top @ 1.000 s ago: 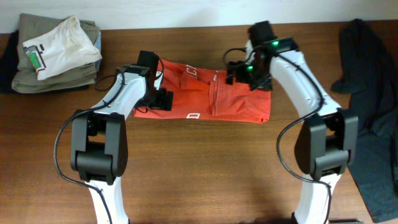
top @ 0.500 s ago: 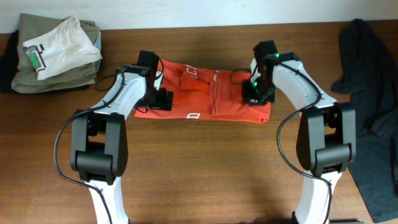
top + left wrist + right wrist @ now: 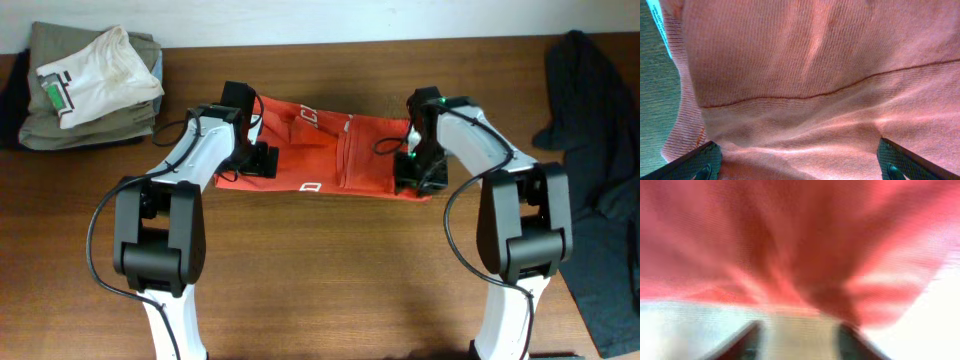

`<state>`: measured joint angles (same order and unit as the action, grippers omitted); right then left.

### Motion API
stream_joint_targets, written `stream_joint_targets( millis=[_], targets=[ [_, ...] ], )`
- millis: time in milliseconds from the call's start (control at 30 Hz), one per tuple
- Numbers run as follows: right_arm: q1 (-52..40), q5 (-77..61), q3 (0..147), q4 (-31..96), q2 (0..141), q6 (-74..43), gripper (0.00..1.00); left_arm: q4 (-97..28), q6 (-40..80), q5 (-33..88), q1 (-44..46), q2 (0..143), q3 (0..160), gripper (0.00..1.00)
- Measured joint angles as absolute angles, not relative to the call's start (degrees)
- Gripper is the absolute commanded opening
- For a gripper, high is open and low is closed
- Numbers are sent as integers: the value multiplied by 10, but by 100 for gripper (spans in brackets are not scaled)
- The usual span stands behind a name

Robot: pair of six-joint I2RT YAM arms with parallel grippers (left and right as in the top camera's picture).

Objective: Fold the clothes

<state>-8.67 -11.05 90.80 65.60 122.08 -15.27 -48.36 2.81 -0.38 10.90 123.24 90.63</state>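
The clothes, a red-orange T-shirt (image 3: pixel 330 155) with white lettering, lie as a wide band across the middle of the wooden table (image 3: pixel 320 270). My left gripper (image 3: pixel 262 160) rests open on the shirt's left part. In the left wrist view its fingertips (image 3: pixel 695 162) stand far apart at the lower corners, with wrinkled cloth (image 3: pixel 805 90) filling the space of the left gripper (image 3: pixel 800 167). My right gripper (image 3: pixel 412 175) sits at the shirt's front right edge. The right wrist view is blurred: the right gripper (image 3: pixel 800 342) shows parted jaws over bare table, and red cloth (image 3: pixel 790 240) lies beyond them.
A stack of olive folded pieces with a white tee (image 3: pixel 90 85) on top sits at the back left. A dark garment (image 3: pixel 590 130) hangs over the table's right side.
My right gripper has moved from the shirt's back right corner down to its front right edge, and the jaws narrowed. The left arm has not moved.
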Motion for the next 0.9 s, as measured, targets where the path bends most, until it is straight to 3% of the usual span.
stream_joint_targets(
  millis=[167, 267, 400, 633, 900],
  targets=[
    [-63, -69, 1033, 702, 1199, -150, 99, -489, 28, -4, 109, 1232, 914, 99],
    [-3, -53, 1083, 683, 1180, -150, 98, -519, 28, -1, 102, 1233, 963, 99],
    [86, -38, 1086, 685, 1180, -150, 99, -521, 27, 25, 58, 1232, 1027, 99],
    [166, -28, 1086, 686, 1180, -150, 99, -514, -18, 170, -43, 1243, 1029, 99],
    [203, -25, 1086, 685, 1180, -150, 99, -466, -53, 282, -47, 1298, 1029, 99]
  ],
)
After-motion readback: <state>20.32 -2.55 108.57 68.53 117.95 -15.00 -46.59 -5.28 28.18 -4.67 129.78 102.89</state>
